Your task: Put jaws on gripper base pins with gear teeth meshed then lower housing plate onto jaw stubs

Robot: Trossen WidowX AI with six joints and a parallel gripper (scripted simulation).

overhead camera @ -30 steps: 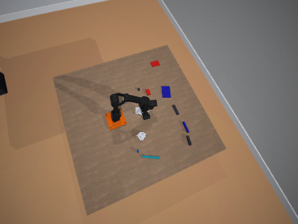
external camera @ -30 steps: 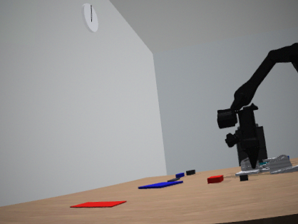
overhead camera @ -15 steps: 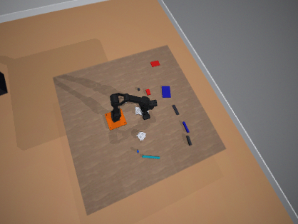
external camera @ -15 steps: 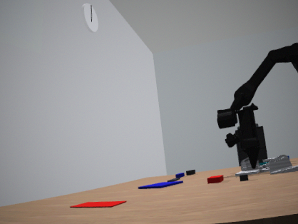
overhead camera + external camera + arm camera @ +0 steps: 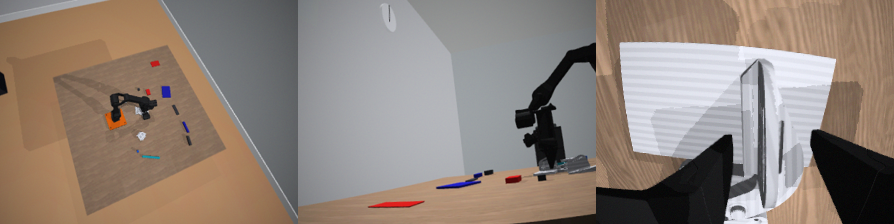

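My gripper [image 5: 552, 167] [image 5: 772, 139] is open and points down low over the white parts. In the wrist view a thin white upright part [image 5: 751, 115] stands on edge between the fingertips, with gaps on both sides. A flat, striped white plate [image 5: 671, 90] [image 5: 546, 172] lies under it. A rounded white piece with a small round feature [image 5: 738, 212] shows at the bottom edge, partly cut off. In the top view more white parts [image 5: 141, 135] lie beside the arm. Which piece is the base, a jaw or the housing plate, and whether teeth mesh, I cannot tell.
A red block [image 5: 147, 92] [image 5: 513, 179], a small black block [image 5: 138, 89] [image 5: 542, 177] and a blue sheet [image 5: 166, 91] [image 5: 458, 185] lie near the arm. A red sheet [image 5: 155, 63] [image 5: 396, 204], dark bars [image 5: 175, 109], a blue bar [image 5: 185, 127] and a teal bar [image 5: 150, 157] lie farther out.
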